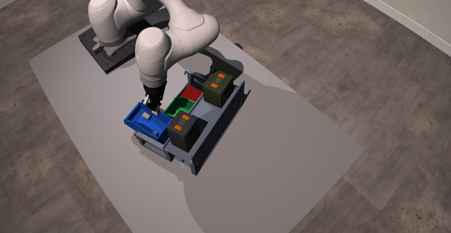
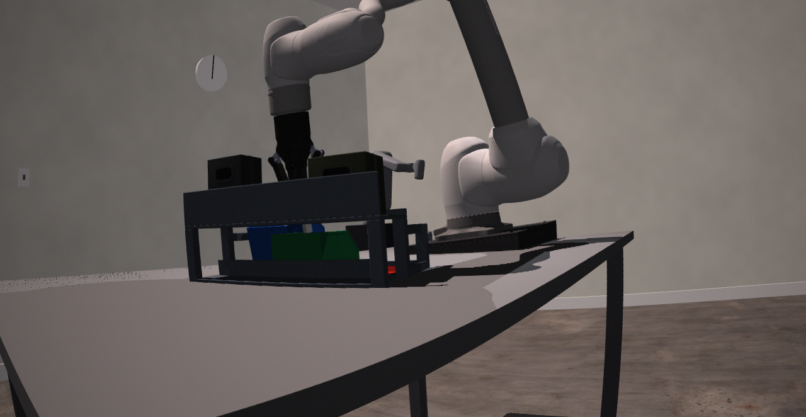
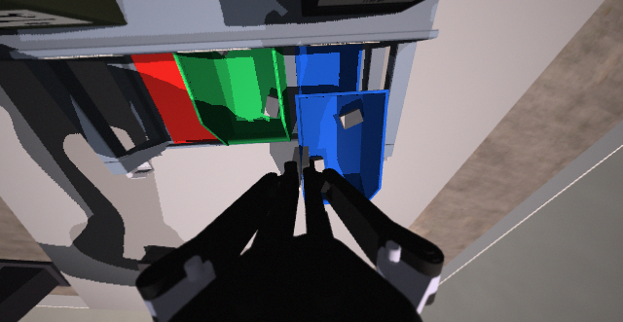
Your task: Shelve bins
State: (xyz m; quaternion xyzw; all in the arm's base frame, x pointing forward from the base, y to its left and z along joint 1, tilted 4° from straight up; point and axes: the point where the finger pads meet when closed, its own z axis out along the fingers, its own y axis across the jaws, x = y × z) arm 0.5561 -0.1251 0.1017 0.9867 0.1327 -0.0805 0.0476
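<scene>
My gripper [image 1: 153,107] is shut on the side wall of the blue bin [image 1: 147,123] and holds it tilted at the left end of the shelf [image 1: 201,127]. The bin's far end is short of the top board, and most of it still sticks out in front. Two small grey parts [image 1: 146,115] lie inside it. In the wrist view the fingers [image 3: 298,166] pinch the bin's wall [image 3: 343,137], and the blue mark [image 3: 328,69] lies just beyond. The green bin [image 1: 179,106] sits in the middle spot, seen in the wrist view [image 3: 236,95]. A red mark [image 3: 163,98] lies beside it.
A black toolbox [image 1: 183,130] and an olive toolbox [image 1: 218,88] stand on the shelf's top board. The low board overhangs the spots. From the exterior view the blue bin [image 2: 262,240] and green bin [image 2: 315,245] show under the board. The arm's base stands behind the shelf.
</scene>
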